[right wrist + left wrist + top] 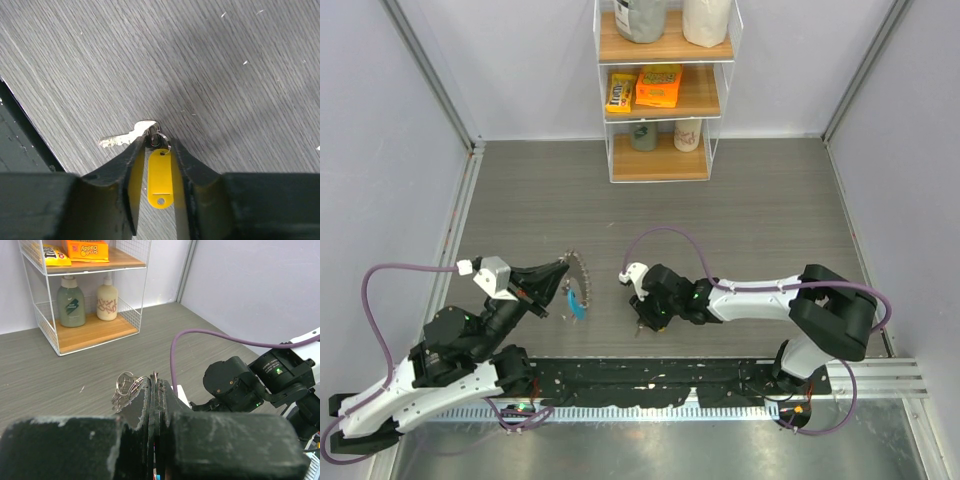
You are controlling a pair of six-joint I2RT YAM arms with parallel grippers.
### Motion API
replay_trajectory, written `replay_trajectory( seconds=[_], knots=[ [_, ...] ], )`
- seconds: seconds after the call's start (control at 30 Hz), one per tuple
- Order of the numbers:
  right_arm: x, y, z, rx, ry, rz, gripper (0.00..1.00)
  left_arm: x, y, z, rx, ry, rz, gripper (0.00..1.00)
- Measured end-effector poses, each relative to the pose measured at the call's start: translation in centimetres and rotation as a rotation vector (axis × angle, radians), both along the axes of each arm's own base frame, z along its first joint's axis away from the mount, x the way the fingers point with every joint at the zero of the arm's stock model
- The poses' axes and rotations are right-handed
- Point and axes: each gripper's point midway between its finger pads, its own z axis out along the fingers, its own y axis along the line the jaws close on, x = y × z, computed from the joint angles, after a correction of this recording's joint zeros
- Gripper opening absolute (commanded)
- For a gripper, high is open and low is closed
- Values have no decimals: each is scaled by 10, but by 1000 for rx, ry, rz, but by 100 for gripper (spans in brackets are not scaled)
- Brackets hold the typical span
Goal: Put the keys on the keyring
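My left gripper is shut on the keyring, a thin silvery jagged loop held above the table, with its blue crescent tag hanging below. In the left wrist view the wire sticks up between the closed jaws, with small rings bunched to the left. My right gripper is low on the table. In the right wrist view its fingers are closing around the small ring of a silver key. The key's yellow tag lies between the fingers. A red key is not in view.
A white wire shelf with snack boxes and bottles stands at the back centre. Grey walls close in the left and right sides. The black base rail runs along the near edge. The right arm shows close beside the left gripper.
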Motion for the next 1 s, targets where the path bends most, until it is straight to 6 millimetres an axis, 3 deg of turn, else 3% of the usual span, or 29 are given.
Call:
replay_trajectory(
  seconds=[0.1, 0.2, 0.4, 0.5, 0.63, 0.83, 1.0],
  knots=[
    [0, -2, 0, 1, -1, -11, 22, 0, 0, 0, 0, 2, -1, 0],
    [0, -5, 2, 4, -4, -19, 6, 0, 0, 0, -1, 3, -1, 0],
    [-2, -12, 10, 16, -17, -33, 6, -1, -1, 0, -2, 3, -6, 0],
    [-5, -17, 23, 52, -36, -33, 6, -2, -2, 0, -3, 4, -14, 0],
    [-9, -20, 64, 171, -91, -21, 6, -2, -7, -3, 6, 14, -29, 0],
    [-28, -26, 151, 421, -212, 84, 6, 0, -19, -10, 44, 29, -48, 0],
    [-50, -34, 194, 516, -262, 215, 6, 1, -32, -15, 75, 38, -75, 0]
  ],
)
